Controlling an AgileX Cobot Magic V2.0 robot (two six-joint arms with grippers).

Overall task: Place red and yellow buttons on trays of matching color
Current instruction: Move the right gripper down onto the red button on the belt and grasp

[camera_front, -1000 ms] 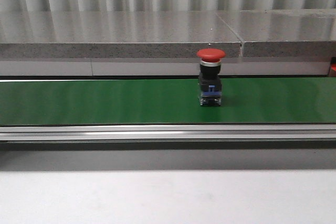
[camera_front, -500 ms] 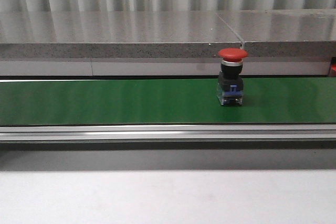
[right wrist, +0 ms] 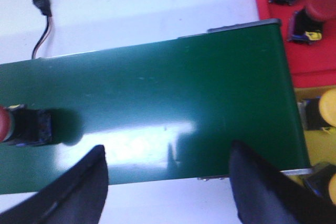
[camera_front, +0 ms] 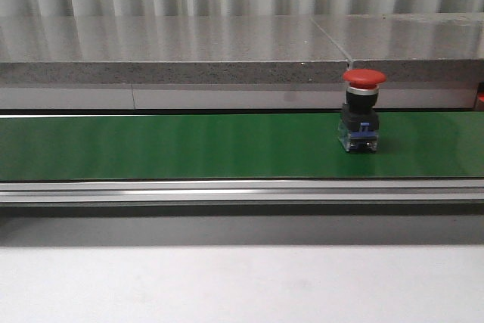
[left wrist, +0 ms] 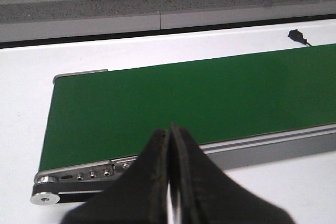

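Bright, even overhead light, white glare patch on the green belt [right wrist: 157, 129], blurred dark jaws close up.

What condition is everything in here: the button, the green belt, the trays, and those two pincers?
Red button: standing upright on the belt, not held.
Green belt: carrying only that one button.
Left pincer: shut, holding nothing.
Right pincer: open, above the belt, holding nothing.
Red tray: already holds red buttons.
Yellow tray: already holds yellow buttons.
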